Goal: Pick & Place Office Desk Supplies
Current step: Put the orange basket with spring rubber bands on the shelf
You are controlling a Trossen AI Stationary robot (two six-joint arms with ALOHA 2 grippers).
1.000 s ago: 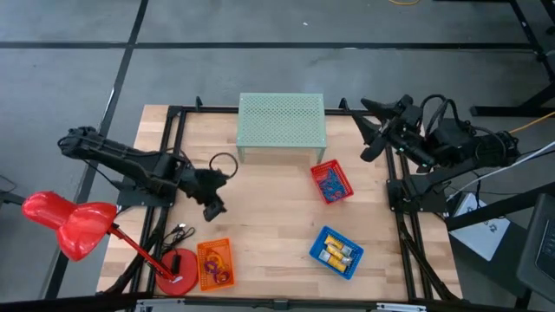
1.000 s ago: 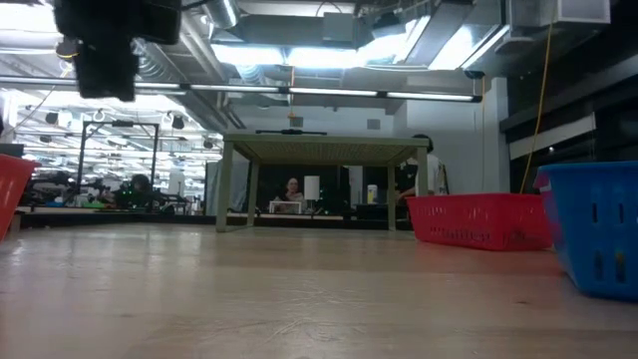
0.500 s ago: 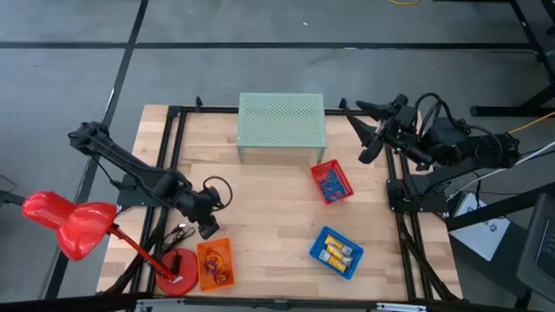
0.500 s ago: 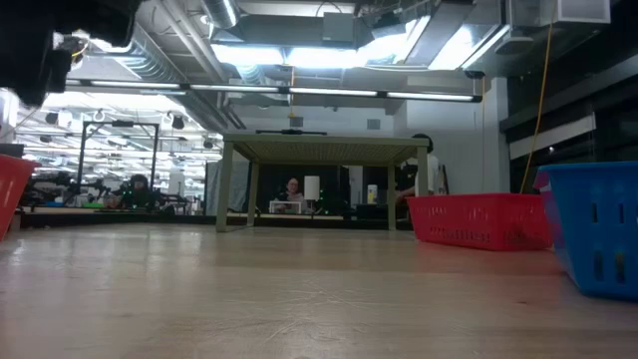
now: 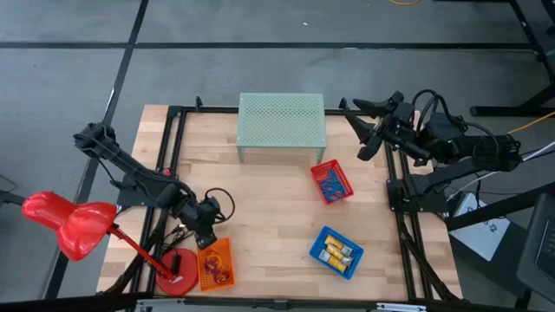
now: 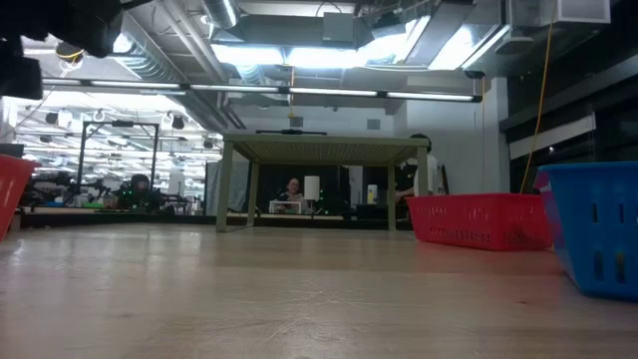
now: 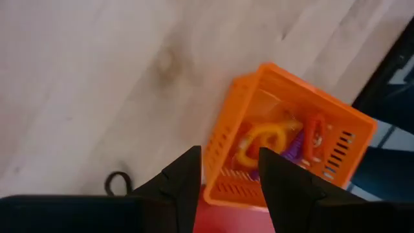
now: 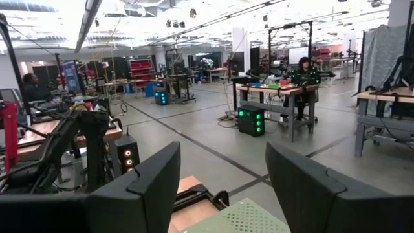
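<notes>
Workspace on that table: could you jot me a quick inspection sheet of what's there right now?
Surface: wooden table, bare in the middle.
Job's things: rings in orange basket; blue clips in red basket; yellow blocks in blue basket.
Clutter: red desk lamp, green mesh shelf.
Grippers: left gripper open above the orange basket; right gripper open, empty, at the table's far right edge.
Cables: black cable beside the lamp base.
Surroundings: workshop benches, people behind.

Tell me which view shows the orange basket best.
The left wrist view: the orange basket sits right of centre, rings visible inside, beyond the open left gripper. The high view shows it small; the low and right wrist views miss it.
</notes>
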